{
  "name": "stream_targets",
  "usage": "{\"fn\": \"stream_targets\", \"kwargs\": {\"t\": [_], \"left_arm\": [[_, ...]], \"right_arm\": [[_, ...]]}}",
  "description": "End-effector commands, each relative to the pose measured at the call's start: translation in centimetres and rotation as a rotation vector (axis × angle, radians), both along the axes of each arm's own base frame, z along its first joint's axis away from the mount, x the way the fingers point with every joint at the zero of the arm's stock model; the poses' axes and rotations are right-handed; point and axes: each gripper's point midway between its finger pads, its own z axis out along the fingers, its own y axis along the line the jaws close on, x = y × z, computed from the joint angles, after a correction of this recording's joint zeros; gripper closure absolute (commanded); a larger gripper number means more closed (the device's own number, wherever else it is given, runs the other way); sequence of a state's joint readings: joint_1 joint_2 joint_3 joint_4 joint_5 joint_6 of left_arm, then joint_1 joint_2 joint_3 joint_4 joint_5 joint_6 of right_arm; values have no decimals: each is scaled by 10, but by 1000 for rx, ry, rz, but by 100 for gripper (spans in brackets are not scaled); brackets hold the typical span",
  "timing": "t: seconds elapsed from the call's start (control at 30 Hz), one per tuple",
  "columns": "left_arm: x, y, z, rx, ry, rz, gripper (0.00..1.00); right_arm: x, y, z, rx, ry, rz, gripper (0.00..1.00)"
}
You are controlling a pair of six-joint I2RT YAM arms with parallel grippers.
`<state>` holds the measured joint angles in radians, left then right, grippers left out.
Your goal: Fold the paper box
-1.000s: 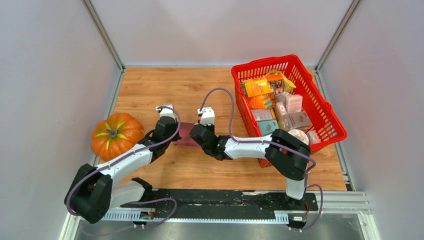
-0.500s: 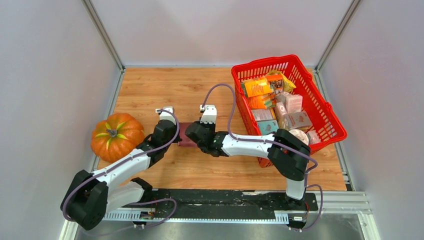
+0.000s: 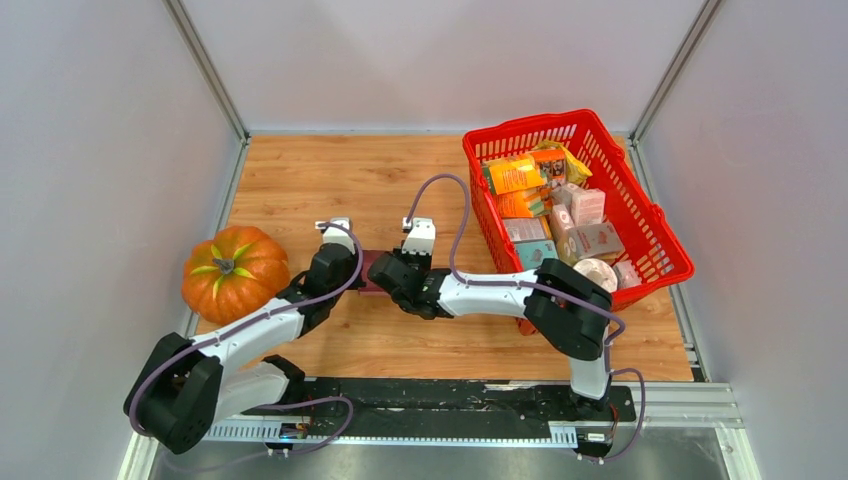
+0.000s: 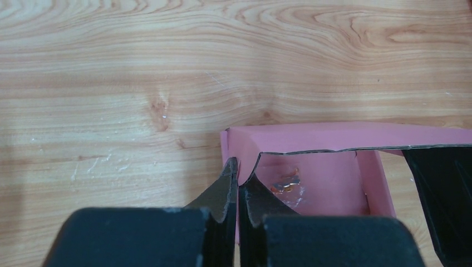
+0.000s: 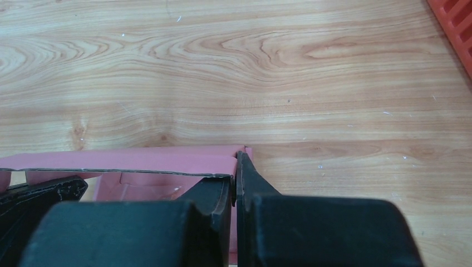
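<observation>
The paper box (image 3: 366,270) is a small pink carton on the wooden table, mostly hidden between my two wrists in the top view. In the left wrist view the paper box (image 4: 323,139) stands partly formed, with an upright wall and open inside. My left gripper (image 4: 238,175) is shut on the box's left side wall. In the right wrist view the paper box (image 5: 139,158) shows its wall edge and inner flap. My right gripper (image 5: 234,172) is shut on the box's right side wall. Both arms meet at the table's middle, left gripper (image 3: 350,268), right gripper (image 3: 378,270).
An orange pumpkin (image 3: 233,270) sits at the left, close to my left arm. A red basket (image 3: 640,215) full of packets stands at the right back. The black rail (image 3: 450,400) runs along the near edge. Grey walls enclose the table.
Both grippers and the pink box have barely moved. The right forearm has barely moved either. Both grips stay closed on the box.
</observation>
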<state>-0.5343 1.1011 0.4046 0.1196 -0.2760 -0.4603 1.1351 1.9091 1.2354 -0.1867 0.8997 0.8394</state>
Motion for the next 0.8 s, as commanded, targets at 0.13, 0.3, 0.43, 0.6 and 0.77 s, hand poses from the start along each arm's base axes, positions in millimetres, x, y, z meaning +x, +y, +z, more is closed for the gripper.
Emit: {"fn": "stream_targets", "kwargs": {"t": [0.13, 0.3, 0.43, 0.6, 0.77], "left_arm": [[-12, 0, -18, -6, 21, -5, 100], [-16, 1, -20, -9, 11, -3, 100], [-19, 5, -19, -4, -3, 2, 100], [-24, 12, -20, 4, -17, 15, 100], [-25, 14, -18, 2, -28, 24, 100]], "right_arm": [[-1, -5, 0, 56, -90, -45, 95], [-8, -7, 2, 51, -117, -55, 92], [-16, -12, 7, 28, -108, -39, 79], [-37, -31, 10, -42, -29, 77, 57], [-82, -41, 28, -95, 39, 446, 13]]}}
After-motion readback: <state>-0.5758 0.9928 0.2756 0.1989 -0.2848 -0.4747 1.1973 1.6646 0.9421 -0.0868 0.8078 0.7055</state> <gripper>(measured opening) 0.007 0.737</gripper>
